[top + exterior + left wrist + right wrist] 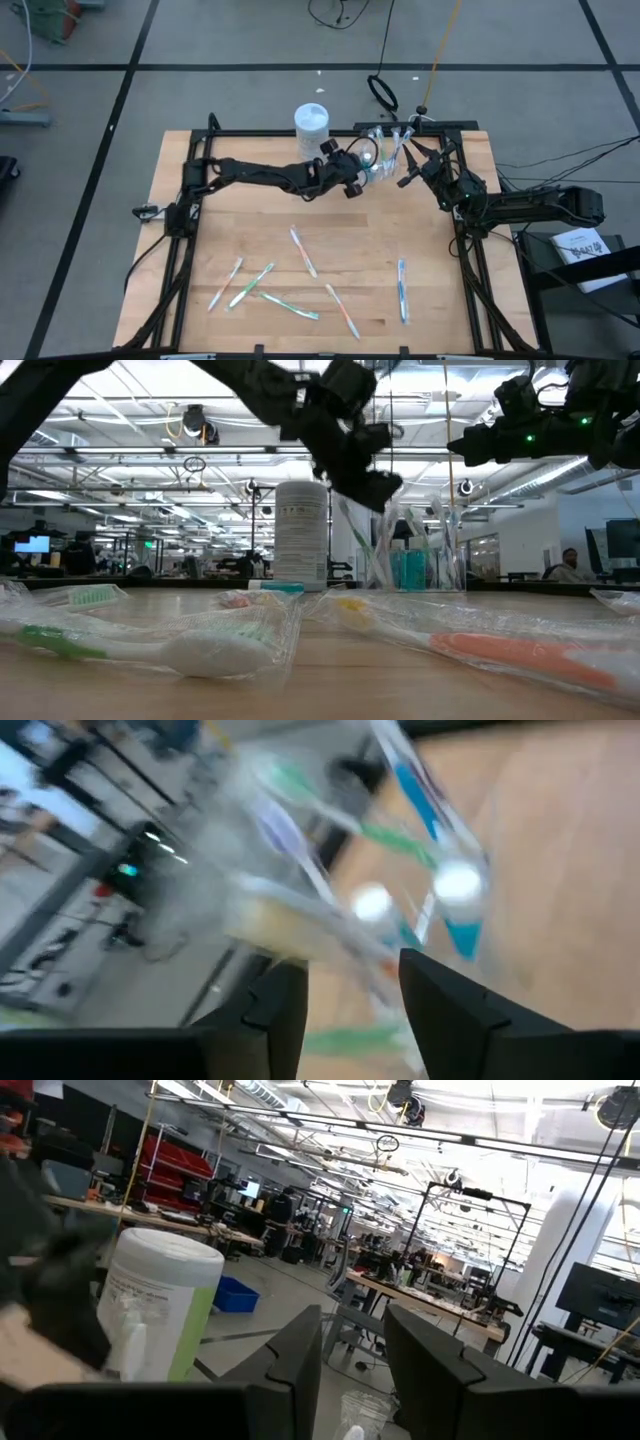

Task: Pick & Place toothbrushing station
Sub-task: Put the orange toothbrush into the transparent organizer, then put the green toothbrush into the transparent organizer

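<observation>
Toothbrushes (303, 251) carry no readable writing; left pincer (372, 160) parted, empty, over cup (385, 150).

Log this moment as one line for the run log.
left tool: open over clear cup | right tool: beside cup, empty | table: six toothbrushes remain | wipes canister: upright at back edge

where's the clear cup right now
In the high view the clear cup stands at the table's far edge, right of the white canister, between the left hand and right hand.

Robotics lab: rows of workbenches (420, 1295), monitors (600, 1295).
</observation>
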You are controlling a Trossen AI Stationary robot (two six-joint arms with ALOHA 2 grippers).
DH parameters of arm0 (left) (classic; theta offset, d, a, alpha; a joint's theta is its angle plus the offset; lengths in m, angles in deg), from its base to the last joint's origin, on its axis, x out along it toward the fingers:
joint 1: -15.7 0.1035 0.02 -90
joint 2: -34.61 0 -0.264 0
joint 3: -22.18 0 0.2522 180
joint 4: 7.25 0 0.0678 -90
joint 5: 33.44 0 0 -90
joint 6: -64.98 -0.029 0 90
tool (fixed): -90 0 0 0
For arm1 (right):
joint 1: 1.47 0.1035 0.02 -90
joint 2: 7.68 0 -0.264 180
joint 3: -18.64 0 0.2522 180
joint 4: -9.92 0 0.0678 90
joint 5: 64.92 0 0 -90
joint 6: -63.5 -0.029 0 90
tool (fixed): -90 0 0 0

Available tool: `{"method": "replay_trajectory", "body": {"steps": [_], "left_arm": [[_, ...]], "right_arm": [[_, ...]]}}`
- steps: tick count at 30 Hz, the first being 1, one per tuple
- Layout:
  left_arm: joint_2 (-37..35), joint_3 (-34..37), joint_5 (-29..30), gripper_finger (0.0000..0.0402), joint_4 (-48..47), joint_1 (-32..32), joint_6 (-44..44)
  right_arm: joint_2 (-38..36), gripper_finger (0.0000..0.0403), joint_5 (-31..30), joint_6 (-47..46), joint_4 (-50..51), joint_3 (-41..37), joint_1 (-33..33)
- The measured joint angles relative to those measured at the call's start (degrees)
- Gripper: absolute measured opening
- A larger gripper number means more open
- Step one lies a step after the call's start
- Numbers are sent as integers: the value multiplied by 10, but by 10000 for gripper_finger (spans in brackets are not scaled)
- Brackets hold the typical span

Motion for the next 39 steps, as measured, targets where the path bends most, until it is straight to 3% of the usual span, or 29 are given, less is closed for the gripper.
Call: {"method": "replay_trajectory", "body": {"steps": [5,15,18,23,26,34,39], "left_arm": [[-62,-1,33,157,-87,-16,-9],[-185,-1,-10,131,-366,-48,75],[-211,-1,-58,127,-473,-54,136],[-230,0,-203,129,-621,-65,235],[-228,2,-258,129,-683,-84,262],[-226,53,-307,129,-663,-163,279],[-226,102,-358,129,-582,-216,381]], "right_arm": [[0,102,2,-3,1,0,0],[1,102,14,-21,8,0,0],[2,102,14,-18,6,0,0],[2,102,14,-18,5,0,0],[2,102,14,-18,4,0,0],[2,102,13,-32,5,0,0],[2,102,13,-31,5,0,0]]}}
